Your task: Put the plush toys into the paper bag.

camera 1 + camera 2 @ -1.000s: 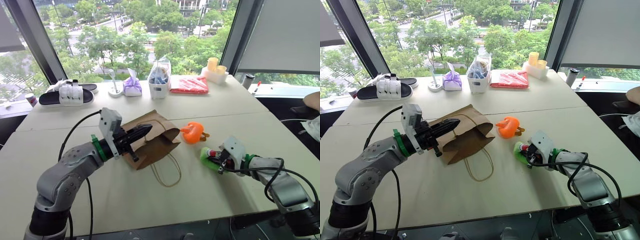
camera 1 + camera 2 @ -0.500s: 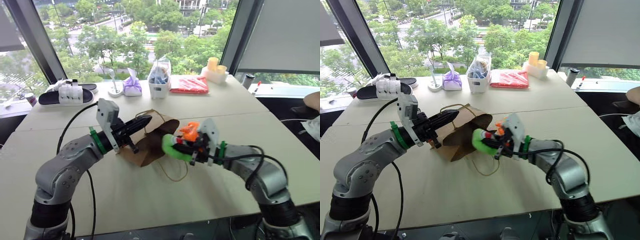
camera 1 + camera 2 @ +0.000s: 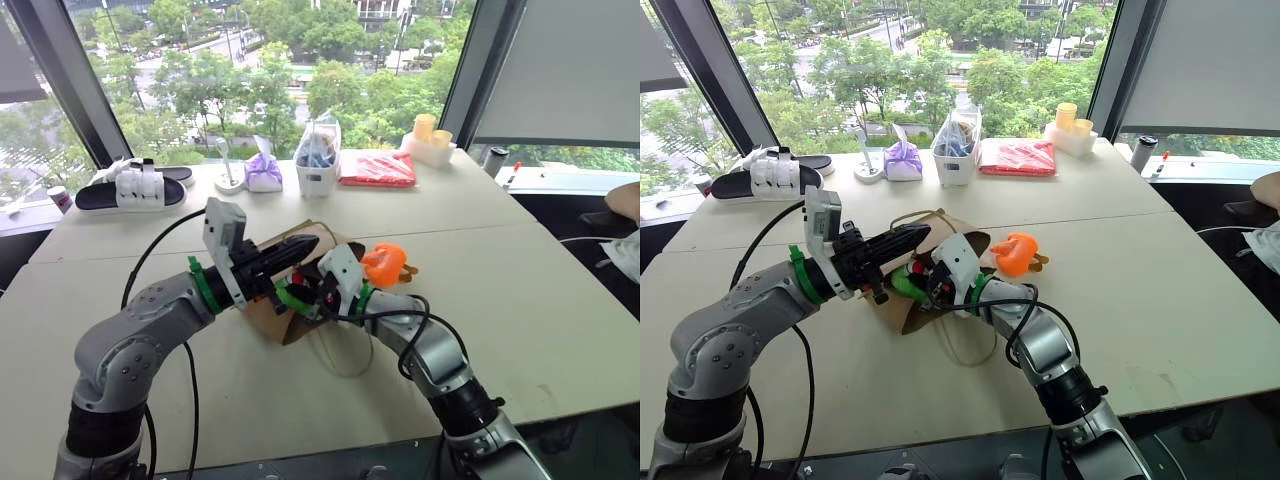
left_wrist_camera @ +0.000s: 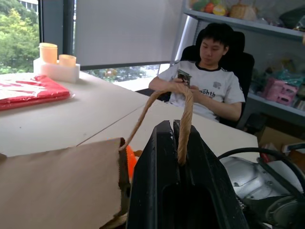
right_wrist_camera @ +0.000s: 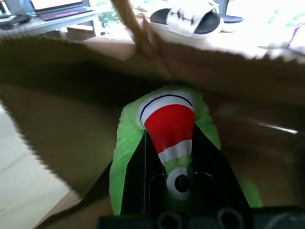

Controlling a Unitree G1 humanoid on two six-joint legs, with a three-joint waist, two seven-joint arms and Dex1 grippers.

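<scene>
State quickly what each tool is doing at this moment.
Left tool: shut on the twine handle of the paper bag.
Right tool: shut on the green plush toy, at the bag's mouth.

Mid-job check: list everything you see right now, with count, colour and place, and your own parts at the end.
paper bag: 1, brown, table centre, lying with its mouth held open
twine handle: 1, tan, pinched in the left gripper
green plush toy: 1, lime with a white-and-red patch, at the bag's mouth in the right gripper
orange plush toy: 1, orange, on the table beside the bag
slippers: 1 pair, black and white, far left
purple pouch: 1, far edge
clear bag in white box: 1, beside the pouch
red packet: 1, flat, far edge
yellow cups on white base: 2, far right
table: 1, beige
seated person: 1, white shirt
left gripper: black, shut on the handle
right gripper: black, shut on the green toy
</scene>
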